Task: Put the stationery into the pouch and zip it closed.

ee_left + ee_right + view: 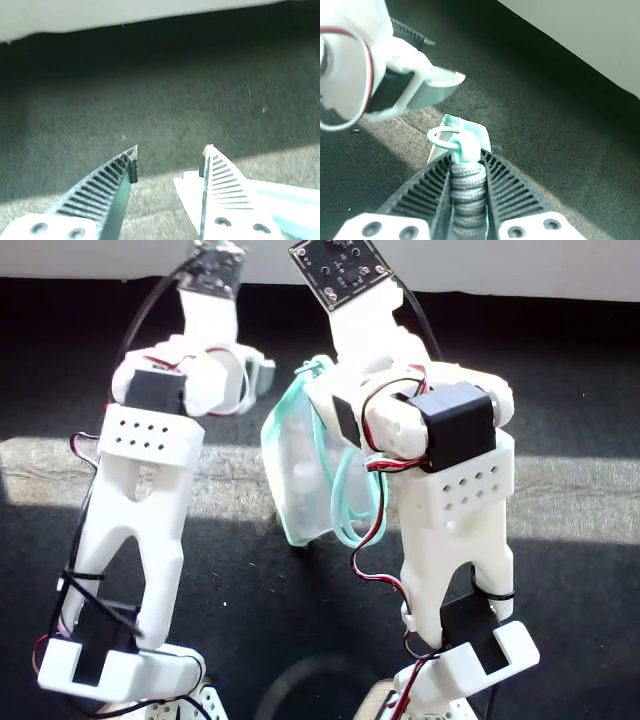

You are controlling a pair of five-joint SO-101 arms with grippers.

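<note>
A clear pouch with teal trim hangs upright above the dark mat, between the two arms. My right gripper is shut on the pouch's top end, where a teal tab and ring stick out past the fingertips; a grey cord lies between the fingers. In the high view that gripper sits at the pouch's upper edge. My left gripper is open just beside the pouch's corner, with nothing between its fingers. Something pale shows through the pouch wall; I cannot tell what it is.
A dark felt mat covers the table, with a sunlit band across its middle. A white wall runs along the far edge. The arm bases stand at the near edge.
</note>
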